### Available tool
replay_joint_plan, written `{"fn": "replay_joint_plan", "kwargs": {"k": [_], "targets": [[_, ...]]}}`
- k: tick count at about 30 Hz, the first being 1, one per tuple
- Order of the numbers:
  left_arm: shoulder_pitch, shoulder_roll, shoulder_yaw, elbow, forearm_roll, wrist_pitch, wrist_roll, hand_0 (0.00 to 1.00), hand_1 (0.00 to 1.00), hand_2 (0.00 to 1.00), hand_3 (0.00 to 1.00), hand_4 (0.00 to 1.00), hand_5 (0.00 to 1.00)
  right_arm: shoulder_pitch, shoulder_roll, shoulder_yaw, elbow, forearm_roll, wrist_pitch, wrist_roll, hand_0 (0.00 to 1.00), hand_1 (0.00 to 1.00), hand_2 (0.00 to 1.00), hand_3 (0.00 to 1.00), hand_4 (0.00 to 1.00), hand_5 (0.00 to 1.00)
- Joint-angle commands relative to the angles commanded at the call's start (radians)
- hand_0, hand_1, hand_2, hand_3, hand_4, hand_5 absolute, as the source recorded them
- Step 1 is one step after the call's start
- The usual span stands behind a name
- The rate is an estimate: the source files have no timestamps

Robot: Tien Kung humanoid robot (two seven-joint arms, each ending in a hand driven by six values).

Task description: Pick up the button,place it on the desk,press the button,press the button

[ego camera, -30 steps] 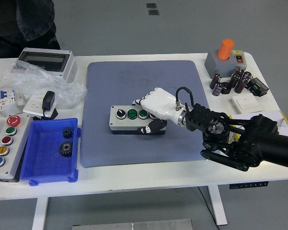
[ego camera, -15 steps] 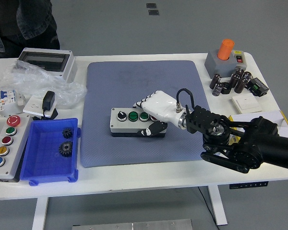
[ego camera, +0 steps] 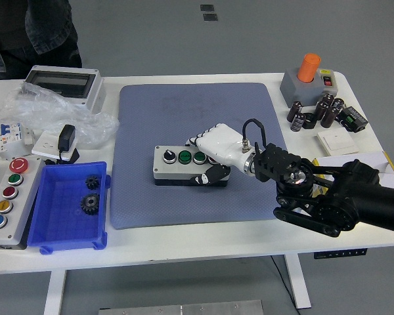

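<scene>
A grey button box (ego camera: 176,165) lies across the middle of the blue mat (ego camera: 184,111), with a black selector knob and two green buttons showing on its top. My right hand (ego camera: 209,159), white with a black arm behind it, is shut on the box's right end. Its fingers (ego camera: 198,140) curl over the top and far side, and the thumb (ego camera: 207,176) presses the near face. The hand hides the box's right end. Whether the box rests on the mat or is just lifted, I cannot tell.
Left of the mat are a blue bin (ego camera: 59,226) holding two gears, a panel of coloured buttons (ego camera: 6,197), a plastic bag and a grey enclosure (ego camera: 62,85). A grey box with an orange button (ego camera: 308,77), capacitors (ego camera: 315,111) and a white switch (ego camera: 338,141) lie right. A person (ego camera: 26,26) stands top left.
The right hand and the button box in it have shifted slightly to the right on the mat. The grasp has begun to loosen.
</scene>
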Motion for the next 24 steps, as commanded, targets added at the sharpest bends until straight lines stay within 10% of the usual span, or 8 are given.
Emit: {"fn": "replay_joint_plan", "kwargs": {"k": [24], "targets": [[-0.001, -0.001, 0.012, 0.001, -0.010, -0.009, -0.011, 0.591, 0.627, 0.588, 0.610, 0.567, 0.312, -0.004, -0.012, 0.030, 0.016, 0.001, 0.023, -0.009, 0.606, 0.676, 0.878, 0.998, 0.998, 0.585]]}}
